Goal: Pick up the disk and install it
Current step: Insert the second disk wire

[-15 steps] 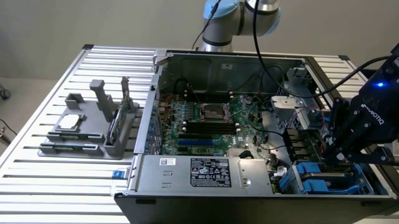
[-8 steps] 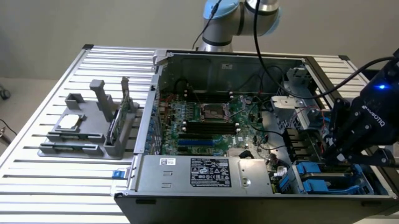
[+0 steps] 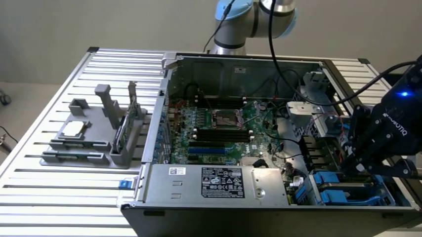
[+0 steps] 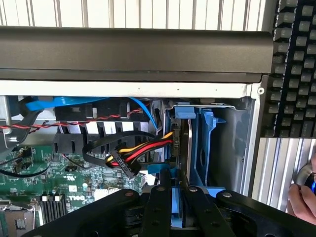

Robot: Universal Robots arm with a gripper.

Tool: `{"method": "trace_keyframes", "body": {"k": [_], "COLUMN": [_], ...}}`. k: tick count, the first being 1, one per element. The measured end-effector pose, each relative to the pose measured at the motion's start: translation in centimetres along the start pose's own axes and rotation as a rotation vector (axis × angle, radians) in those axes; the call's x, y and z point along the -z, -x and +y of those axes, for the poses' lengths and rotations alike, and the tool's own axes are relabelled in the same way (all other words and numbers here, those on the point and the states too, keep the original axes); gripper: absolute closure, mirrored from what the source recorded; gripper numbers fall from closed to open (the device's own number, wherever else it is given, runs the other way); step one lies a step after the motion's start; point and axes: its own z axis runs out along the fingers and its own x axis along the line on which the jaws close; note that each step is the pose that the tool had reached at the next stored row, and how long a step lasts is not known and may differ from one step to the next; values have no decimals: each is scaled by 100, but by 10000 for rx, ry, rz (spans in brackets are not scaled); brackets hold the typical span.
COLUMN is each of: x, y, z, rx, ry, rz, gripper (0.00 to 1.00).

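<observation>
- Disk: edge-on, dark metal in a blue plastic carrier, standing in the drive bay at the computer case's front corner.
- Gripper: black fingers clenched on the disk's edge; white lettering on its body, reading ROBOTIQ.
- Power supply: white and black printed labels, text unreadable.
- Table: slatted metal, pale wall behind.

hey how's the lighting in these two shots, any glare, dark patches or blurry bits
Exterior view: even light, mild sheen on the slatted table; the computer case front wall is in deep shadow, and a blue light glows on the arm. Wrist view: bright glare through the slats behind the case's dark wall; the claw is a near-black, soft silhouette, while the blue drive carrier and motherboard stay sharp.
</observation>
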Motion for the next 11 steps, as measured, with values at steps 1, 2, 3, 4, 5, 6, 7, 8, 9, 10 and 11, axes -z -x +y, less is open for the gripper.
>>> {"method": "trace_keyframes", "body": {"k": [1, 2, 3, 4, 5, 6, 7, 8, 9, 10, 11], "x": [0, -1, -2, -2, -3, -4, -4, -6, -7, -9, -11], "y": [1, 3, 4, 5, 7, 11, 15, 19, 23, 26, 29], "z": [2, 4, 5, 6, 6, 7, 8, 9, 9, 10, 10], "rx": [4, 8, 12, 16, 21, 26, 30, 35, 39, 45, 52], "ry": [0, 0, 0, 0, 0, 0, 1, 0, 1, 1, 1], "rz": [6, 12, 19, 23, 30, 38, 44, 51, 57, 64, 74], "gripper": [84, 84, 84, 84, 84, 84, 84, 84, 84, 84, 84]}}
